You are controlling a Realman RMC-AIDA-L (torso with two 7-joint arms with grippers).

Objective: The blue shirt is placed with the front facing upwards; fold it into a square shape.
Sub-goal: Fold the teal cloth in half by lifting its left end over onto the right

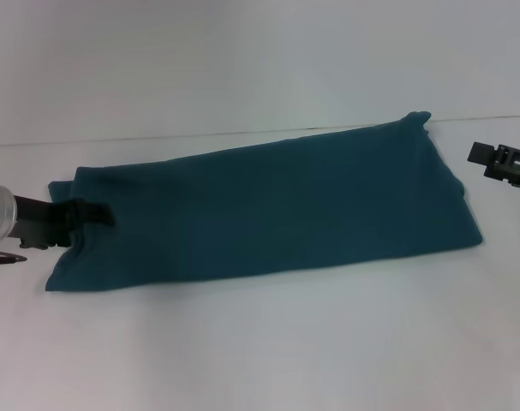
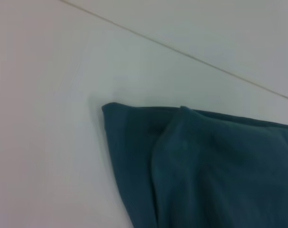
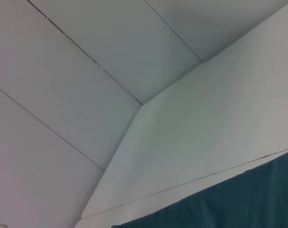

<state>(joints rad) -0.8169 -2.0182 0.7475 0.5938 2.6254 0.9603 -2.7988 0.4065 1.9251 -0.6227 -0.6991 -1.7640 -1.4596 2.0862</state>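
The blue shirt (image 1: 268, 210) lies on the white tabletop (image 1: 260, 342) as a long, narrow band, already folded lengthwise, running from the robot's left to its right and slanting slightly away from the robot toward the right end. Its cloth is a plain dark teal; no print or label shows on the upturned face. The long near edge is fairly straight. The right end is fairly straight with a small peak at its far corner. At the left end two layers show: a lower layer sticks out a little past an upper one, and the left wrist view shows that stepped corner (image 2: 134, 142) with a soft ridge where the upper layer rolls over.

The left gripper (image 1: 92, 214) sits over the shirt's left end, low against the cloth; I cannot tell whether its jaws are spread or pinching the fabric. The right gripper (image 1: 491, 163) hangs just off the shirt's right end, apart from the cloth, and the state of its jaws cannot be told either.

Bare tabletop stretches wide on the shirt's near side. On the far side, a thin strip of tabletop, narrowing to nothing toward the right, separates the shirt from the table's back edge, beyond which is a pale panelled wall (image 3: 87, 71).
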